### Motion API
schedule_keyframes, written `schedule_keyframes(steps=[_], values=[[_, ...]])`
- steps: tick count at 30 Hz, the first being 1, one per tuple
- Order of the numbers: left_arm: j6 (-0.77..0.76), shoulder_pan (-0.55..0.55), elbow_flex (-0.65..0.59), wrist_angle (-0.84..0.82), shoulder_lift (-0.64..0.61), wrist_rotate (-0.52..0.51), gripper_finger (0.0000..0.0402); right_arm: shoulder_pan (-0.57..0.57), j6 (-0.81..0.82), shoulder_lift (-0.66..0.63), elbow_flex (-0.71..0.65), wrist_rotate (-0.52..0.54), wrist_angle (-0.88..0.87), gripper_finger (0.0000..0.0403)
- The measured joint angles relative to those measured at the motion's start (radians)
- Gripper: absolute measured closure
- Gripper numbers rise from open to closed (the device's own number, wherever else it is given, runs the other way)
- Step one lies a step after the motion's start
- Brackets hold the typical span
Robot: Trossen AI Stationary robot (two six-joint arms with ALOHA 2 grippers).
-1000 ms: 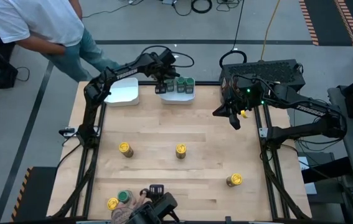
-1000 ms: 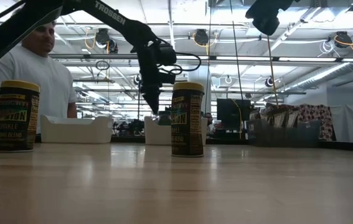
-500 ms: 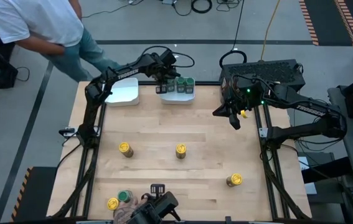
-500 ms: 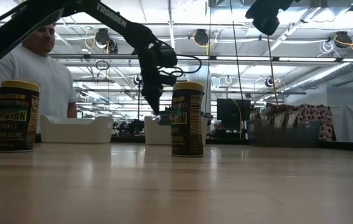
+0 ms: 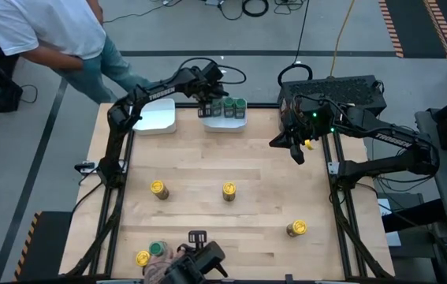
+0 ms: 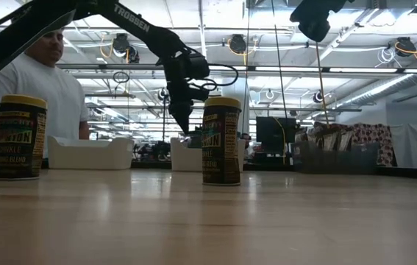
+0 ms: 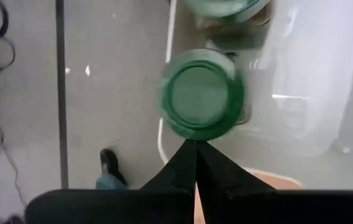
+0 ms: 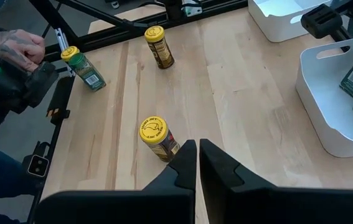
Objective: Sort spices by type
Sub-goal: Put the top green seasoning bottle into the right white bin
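A white tray [image 5: 235,122] at the table's far edge holds several green-lidded jars [image 5: 233,105]. My left gripper [image 5: 205,110] is shut above the tray's left end, its tips [image 7: 195,144] at the rim of one green lid [image 7: 202,93]. My right gripper [image 5: 296,150] is shut and empty, above the table's right side. Yellow-lidded jars stand upright on the table [image 5: 158,188] [image 5: 229,189] [image 5: 296,228], and one more [image 5: 143,258] stands beside a green-lidded jar [image 5: 158,249] at the near edge. No pointed packets show. My left gripper's shut fingertips [image 7: 192,152] point down at the near rim of the green lid [image 7: 195,134] of a jar standing upright in the tray. I cannot tell whether they touch it.
A second white tray [image 5: 156,117] stands left of the first. A person stands beyond the far left corner [image 5: 42,31]. A tattooed hand [image 8: 14,50] is at the near edge beside the two jars. A yellow-lidded jar stands at the table's middle.
The hand at the table's near edge has drawn back a little from the jars there. My left gripper has closed; both arms have otherwise kept almost still.
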Motion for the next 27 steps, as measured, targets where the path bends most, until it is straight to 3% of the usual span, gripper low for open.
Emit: schedule_keyframes(steps=[6, 27], values=[[-0.051, 0.019, 0.0, -0.013, 0.0, -0.02, 0.0391, 0.0, 0.002, 0.0, 0.0, 0.0, 0.0, 0.0403], [-0.096, 0.011, -0.049, 0.098, 0.0, 0.049, 0.0391, 0.0, -0.005, 0.0, 0.0, -0.001, 0.0, 0.0403]])
